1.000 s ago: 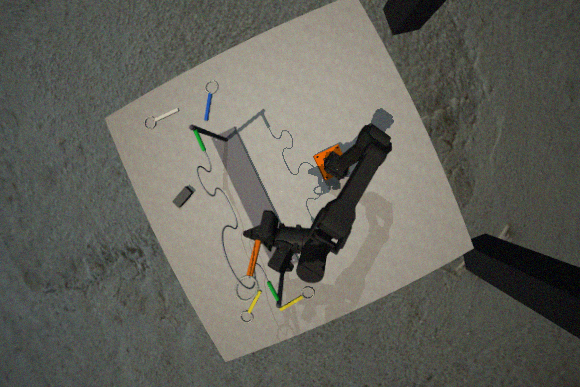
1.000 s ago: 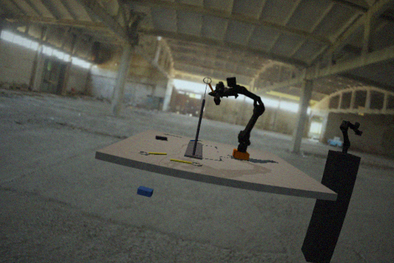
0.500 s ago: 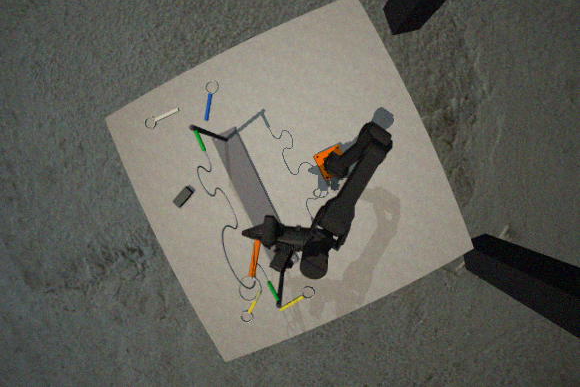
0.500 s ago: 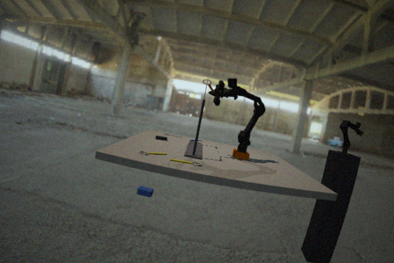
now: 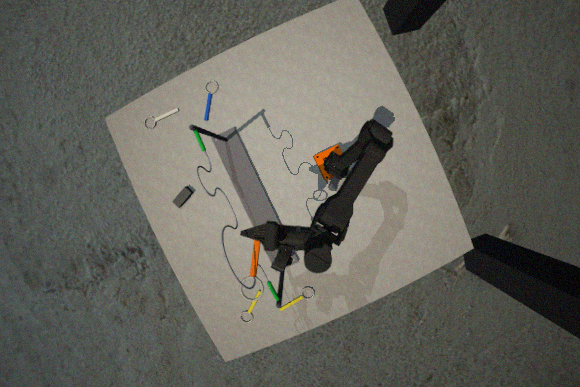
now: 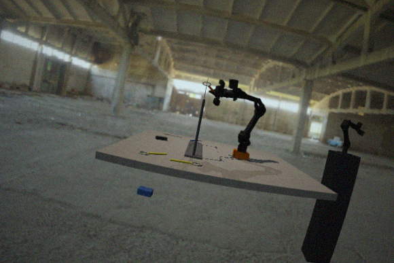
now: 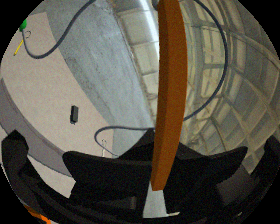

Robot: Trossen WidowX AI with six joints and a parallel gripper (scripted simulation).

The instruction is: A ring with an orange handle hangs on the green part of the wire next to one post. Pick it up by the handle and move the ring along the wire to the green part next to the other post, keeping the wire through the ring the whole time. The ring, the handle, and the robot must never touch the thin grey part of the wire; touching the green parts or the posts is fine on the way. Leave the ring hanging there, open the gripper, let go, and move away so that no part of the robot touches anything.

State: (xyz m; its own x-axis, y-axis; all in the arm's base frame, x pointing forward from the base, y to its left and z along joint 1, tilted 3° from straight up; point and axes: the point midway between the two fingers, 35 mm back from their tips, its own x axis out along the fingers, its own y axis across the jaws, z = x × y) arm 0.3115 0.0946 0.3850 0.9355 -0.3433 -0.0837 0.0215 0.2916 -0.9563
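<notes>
My gripper is shut on the upper end of the orange handle and holds it high above the table. The ring sits at the handle's far end, close to a loop of the thin grey wire. I cannot tell whether they touch. One green part lies just beside the ring, by the near post. The other green part is by the far post.
A grey base plate lies between the posts. Spare rings with white, blue and yellow handles lie on the table, with a dark block. The arm's orange base stands to the right.
</notes>
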